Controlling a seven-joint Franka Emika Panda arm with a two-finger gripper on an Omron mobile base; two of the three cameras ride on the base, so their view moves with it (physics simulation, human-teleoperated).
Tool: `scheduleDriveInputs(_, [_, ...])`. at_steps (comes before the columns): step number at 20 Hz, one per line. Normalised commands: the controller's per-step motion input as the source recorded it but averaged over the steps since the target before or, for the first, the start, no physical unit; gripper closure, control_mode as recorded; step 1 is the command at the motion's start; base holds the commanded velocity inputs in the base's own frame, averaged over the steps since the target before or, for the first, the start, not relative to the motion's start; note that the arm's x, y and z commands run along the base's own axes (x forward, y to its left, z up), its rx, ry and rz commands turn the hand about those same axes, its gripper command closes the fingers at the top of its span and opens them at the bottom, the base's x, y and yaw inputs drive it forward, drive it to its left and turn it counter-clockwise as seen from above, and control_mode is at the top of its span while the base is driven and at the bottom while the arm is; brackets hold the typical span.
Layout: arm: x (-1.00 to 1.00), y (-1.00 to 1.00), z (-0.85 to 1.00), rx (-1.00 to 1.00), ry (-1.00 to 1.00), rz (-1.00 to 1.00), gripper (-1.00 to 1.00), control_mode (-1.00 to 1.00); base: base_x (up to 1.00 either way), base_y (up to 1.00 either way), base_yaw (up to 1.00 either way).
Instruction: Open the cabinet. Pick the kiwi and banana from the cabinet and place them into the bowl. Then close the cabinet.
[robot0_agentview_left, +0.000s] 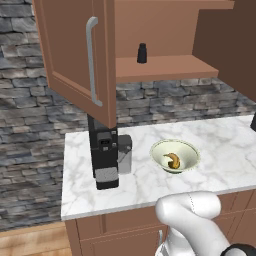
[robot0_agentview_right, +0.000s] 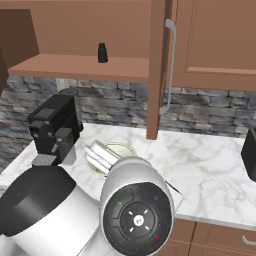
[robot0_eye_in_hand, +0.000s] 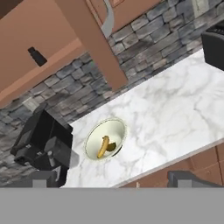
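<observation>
both fruits, banana and half-hidden kiwi, share the bowl; our gripper hangs high above, spread.

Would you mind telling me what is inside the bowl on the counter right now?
The bowl holds the yellow banana with the olive-brown kiwi beside it. The part of the bowl floor beneath the fruit is covered. In the right base view the arm hides most of the bowl.

cabinet: matt reddish wood | handle: smooth silver metal | counter: glossy white marble | wall: rough grey stone
</observation>
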Motion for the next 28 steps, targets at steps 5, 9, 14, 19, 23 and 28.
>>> scheduleDriveInputs(5, [0.17, -0.18, 0.0, 0.07, -0.11, 0.0, -1.0, -1.0, 0.0, 0.0, 0.0])
scheduleDriveInputs(9, [0.42, -0.14, 0.0, 0.06, -0.13, 0.01, -1.0, -1.0, 0.0, 0.0, 0.0])
scheduleDriveInputs(14, [0.43, -0.18, 0.0, 0.04, -0.17, 0.01, -1.0, -1.0, 0.0, 0.0, 0.0])
scheduleDriveInputs(19, [0.41, -0.26, 0.0, 0.03, -0.18, 0.01, -1.0, -1.0, 0.0, 0.0, 0.0])
scheduleDriveInputs(23, [0.41, -0.31, 0.0, 0.05, -0.12, 0.01, -1.0, -1.0, 0.0, 0.0, 0.0])
scheduleDriveInputs(28, [0.51, -0.25, 0.0, 0.07, -0.03, 0.01, -1.0, -1.0, 0.0, 0.0, 0.0])
